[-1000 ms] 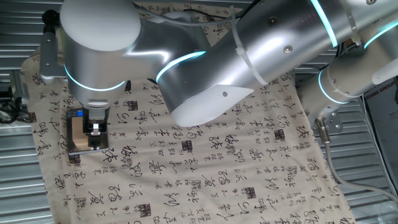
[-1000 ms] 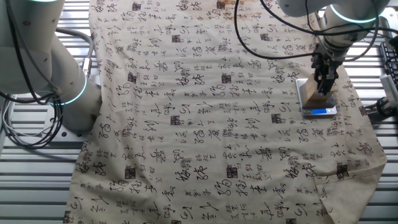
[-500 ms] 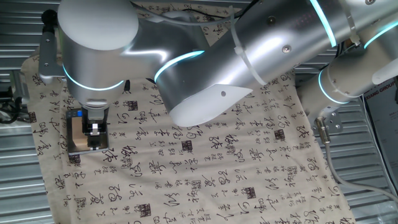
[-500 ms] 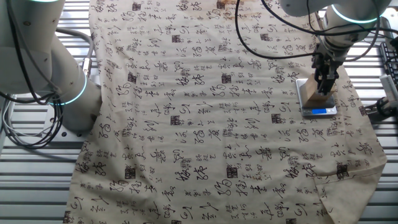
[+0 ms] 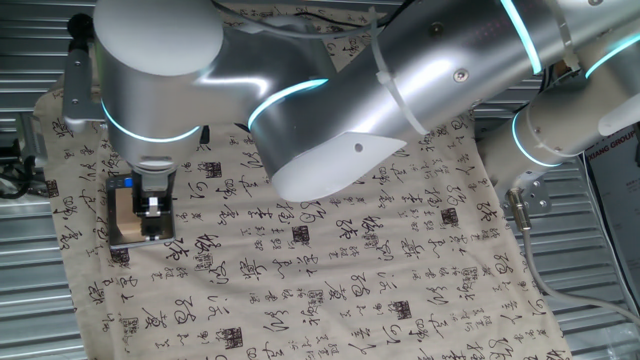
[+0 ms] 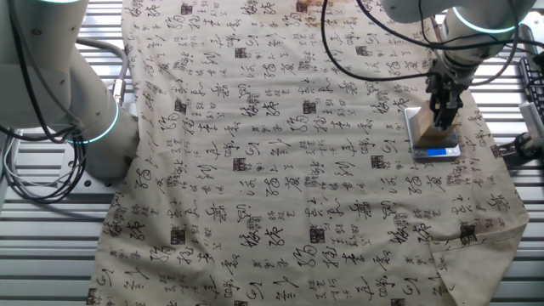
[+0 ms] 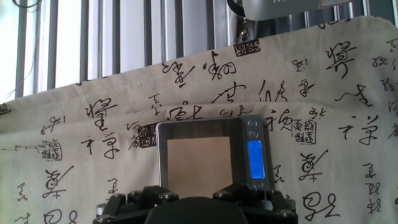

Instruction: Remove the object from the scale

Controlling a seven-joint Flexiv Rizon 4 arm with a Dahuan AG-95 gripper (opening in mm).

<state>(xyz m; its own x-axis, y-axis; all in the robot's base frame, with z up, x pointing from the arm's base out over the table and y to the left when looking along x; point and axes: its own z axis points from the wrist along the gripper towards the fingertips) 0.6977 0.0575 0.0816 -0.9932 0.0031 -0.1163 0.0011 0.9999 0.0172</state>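
We see a table covered by a beige cloth (image 6: 280, 153) printed with black calligraphy characters, lying over a ribbed metal surface (image 6: 51, 246). Near one edge of the cloth, close to a corner, sits a small dark digital scale (image 7: 208, 155) with a blue lit display (image 7: 254, 159) along one short side. A light tan wooden block (image 7: 199, 163) lies flat on the scale's platform, covering most of it.

In the fixed views, a large silver robot arm (image 5: 400, 70) with glowing cyan rings reaches over the cloth. Its gripper (image 6: 442, 119) points straight down, directly over the block (image 6: 436, 136) on the scale (image 6: 433, 146). In one fixed view the gripper (image 5: 152, 208) hides part of the block (image 5: 124, 212). We cannot tell whether the fingers are closed on the block or merely beside it. In the hand view only the dark gripper housing (image 7: 193, 208) shows along the bottom edge.
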